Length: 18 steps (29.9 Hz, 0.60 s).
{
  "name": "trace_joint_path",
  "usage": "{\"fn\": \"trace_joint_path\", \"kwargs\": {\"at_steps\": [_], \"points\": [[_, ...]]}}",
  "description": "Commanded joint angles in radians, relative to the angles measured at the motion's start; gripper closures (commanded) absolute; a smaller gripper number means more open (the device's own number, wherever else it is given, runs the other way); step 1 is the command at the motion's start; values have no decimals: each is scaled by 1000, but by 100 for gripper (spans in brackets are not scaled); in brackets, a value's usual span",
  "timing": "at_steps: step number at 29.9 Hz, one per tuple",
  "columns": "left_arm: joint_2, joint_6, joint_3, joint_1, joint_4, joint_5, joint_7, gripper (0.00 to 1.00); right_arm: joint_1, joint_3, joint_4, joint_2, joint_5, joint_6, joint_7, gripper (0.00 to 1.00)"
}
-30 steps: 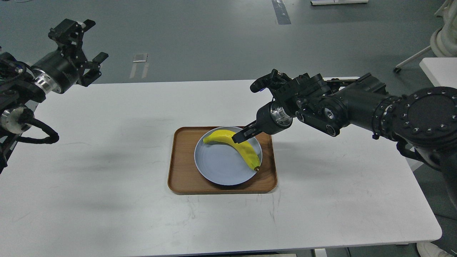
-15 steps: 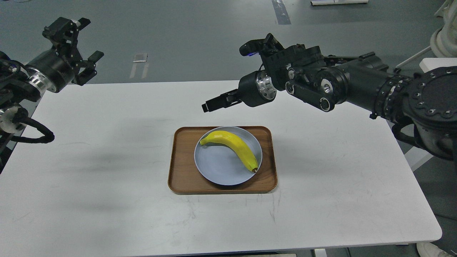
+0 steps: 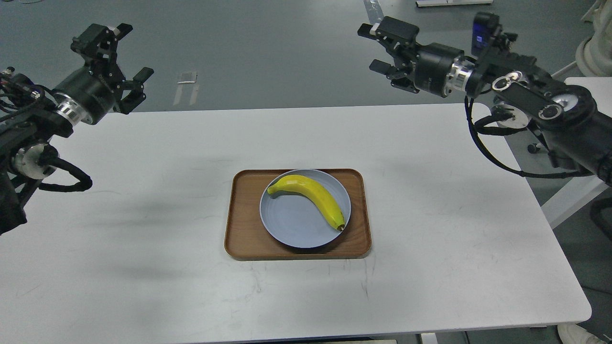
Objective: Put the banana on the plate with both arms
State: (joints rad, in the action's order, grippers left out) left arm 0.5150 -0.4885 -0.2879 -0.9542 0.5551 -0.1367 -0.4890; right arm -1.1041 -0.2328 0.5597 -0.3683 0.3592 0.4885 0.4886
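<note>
1. The banana (image 3: 310, 197) lies on the plate (image 3: 291, 229), across its far and right part. Nothing holds it.
2. A second ago the right gripper's fingers were down on the middle of the banana. Half a second ago they were lifted and hung over the table beyond the tray. Now the right gripper (image 3: 380, 48) is high up, back and to the right, well apart from the banana.
3. The banana has slid a tiny bit left since the fingers let go. It lies the same way as before.
4. Its long side runs from far-left to near-right, in a curve that bends up in the middle. The rounded yellow end points left. The dark tip points near-right and sits by the plate's right rim.
5. The right gripper's two fingers are spread wide with nothing between them. The banana is below it and to its left, nearer to me.
6. The left gripper (image 3: 125, 53) is high up at the far left. Its fingers are spread too, and it holds nothing. It has hardly moved. The banana is well off to its right and lower.
7. The plate sits on the brown tray (image 3: 245, 239), and the tray sits in the middle of the white table (image 3: 143, 267).
</note>
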Motion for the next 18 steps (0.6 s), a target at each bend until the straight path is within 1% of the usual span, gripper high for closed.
{"fn": "trace_joint_path", "kwargs": {"at_steps": [1, 7, 18], "points": [[-47, 0, -31, 26, 0, 0, 0, 2, 95, -138, -13, 2, -74, 0, 0, 0], [-108, 0, -40, 49, -14, 8, 0, 2, 135, -192, -98, 17, -82, 0, 0, 0], [-162, 0, -40, 100, -24, 20, 0, 2, 170, -172, -101, 75, -82, 0, 0, 0]]}}
